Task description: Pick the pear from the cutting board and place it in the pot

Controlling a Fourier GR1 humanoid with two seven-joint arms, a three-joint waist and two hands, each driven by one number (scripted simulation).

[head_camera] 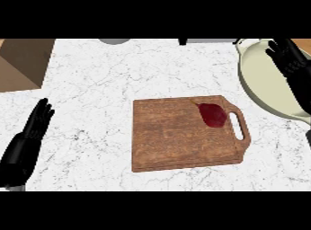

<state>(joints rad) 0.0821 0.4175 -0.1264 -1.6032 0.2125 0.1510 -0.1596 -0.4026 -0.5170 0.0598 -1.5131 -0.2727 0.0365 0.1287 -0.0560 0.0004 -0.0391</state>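
A dark red pear (212, 114) lies on the brown wooden cutting board (178, 139), near the board's handle slot at its far right corner. The cream-coloured pot (264, 85) stands to the right of the board, cut off by the view's edge. My right hand (297, 72) is over the pot's rim, fingers straight and spread, holding nothing. My left hand (31, 132) rests open at the lower left, fingers up, well away from the board.
The counter (91, 90) is white marble. A brown cardboard box stands on it at the upper left. A grey round object (114, 41) and a dark item (183, 41) show at the far edge.
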